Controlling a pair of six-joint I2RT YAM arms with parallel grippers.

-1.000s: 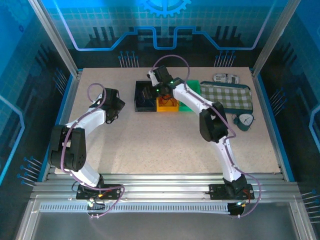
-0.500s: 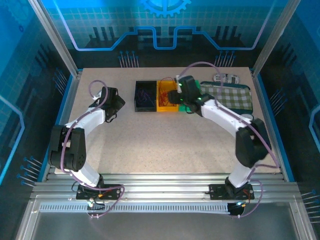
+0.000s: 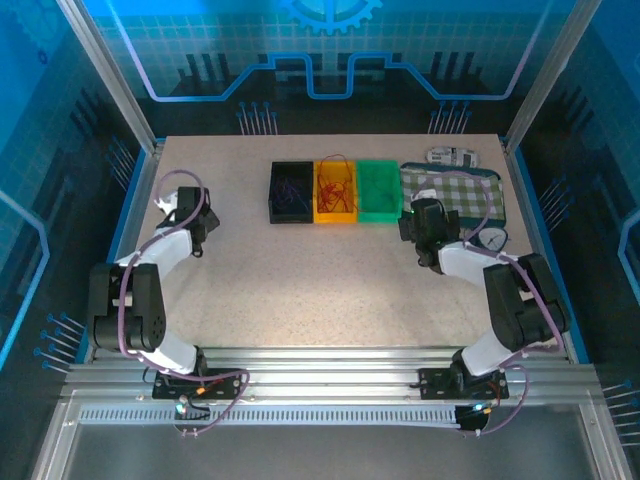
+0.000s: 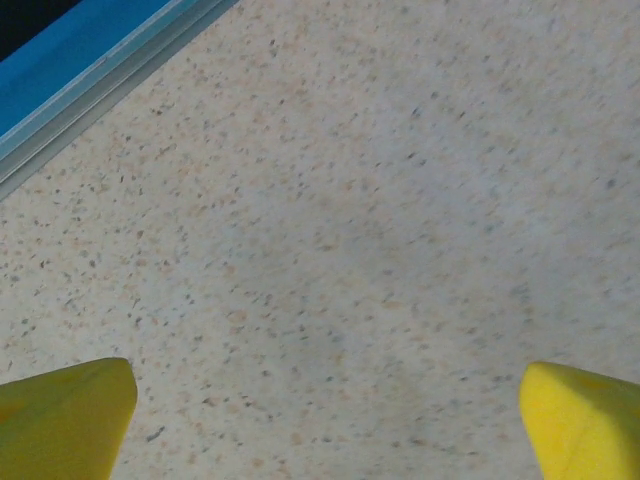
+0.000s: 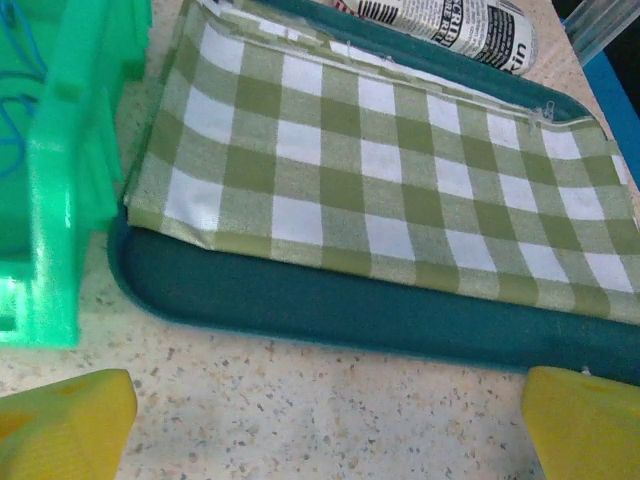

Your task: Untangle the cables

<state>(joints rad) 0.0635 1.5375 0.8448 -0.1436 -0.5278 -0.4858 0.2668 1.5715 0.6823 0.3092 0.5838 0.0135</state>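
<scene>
Broadly, the speckled table (image 3: 330, 270) spans the top view, with the left arm (image 3: 150, 255) folded toward 9 o'clock and the right arm (image 3: 500, 285) folded toward 3 o'clock. At about 2 o'clock lies a teal tray (image 5: 330, 310), and a green-and-white checked cloth (image 5: 400, 200) covers most of it.

Three bins stand touching in a row at 12 o'clock: a black bin (image 3: 273, 195) on the 9 o'clock end, an orange bin (image 3: 335, 215) in the middle and a green bin (image 5: 60, 200) on the 3 o'clock end, just beside the tray. A printed tube (image 5: 450, 25) lies beyond the tray at its 12 o'clock side, and a small round teal object (image 3: 490, 240) sits near the tray's 5 o'clock corner.

The left gripper (image 4: 325, 420) hangs over bare table near the blue edge rail (image 4: 90, 60), its yellow fingertips (image 4: 60, 415) wide apart. The right gripper (image 5: 325, 420) faces the tray's near rim, jaws likewise spread wide, with table surface between them.

The dark cables (image 3: 292, 188) lie bunched in the black bin, the red cables (image 3: 335, 185) in the orange bin, and a thin blue cable (image 5: 20, 60) shows inside the green bin. All are well apart from both grippers.
</scene>
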